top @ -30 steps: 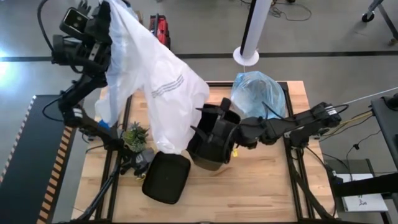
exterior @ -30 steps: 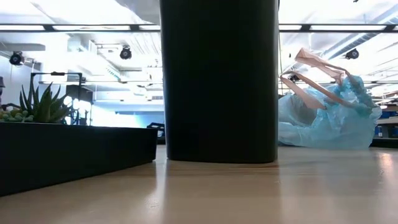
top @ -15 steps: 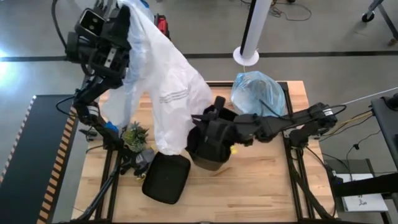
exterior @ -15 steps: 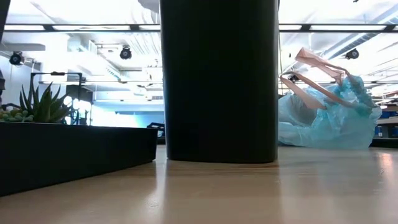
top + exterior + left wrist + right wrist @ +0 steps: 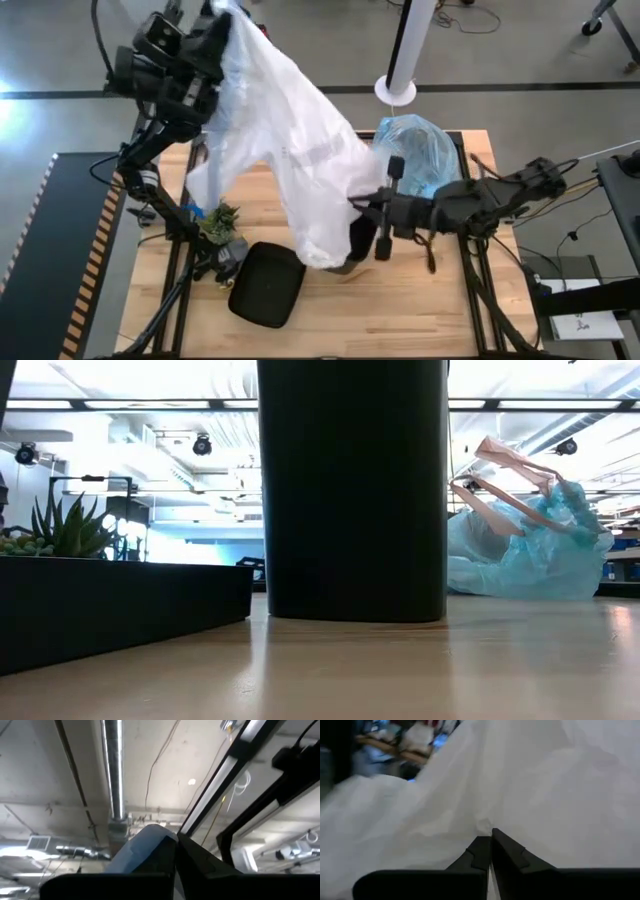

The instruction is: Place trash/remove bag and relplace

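White bag [image 5: 300,170] stretched over table [image 5: 420,300], both grippers' jaws clamped on opposite edges.

No text, label, brand, number or sign can be read in any view. The white plastic bag [image 5: 290,160] carries a faint grey printed band near its middle, toward 3 o'clock of the raised arm, but the marks are too small and blurred to make out as letters. A white sheet [image 5: 580,322] lying off the table at about 4 o'clock shows dark marks that likewise cannot be read.
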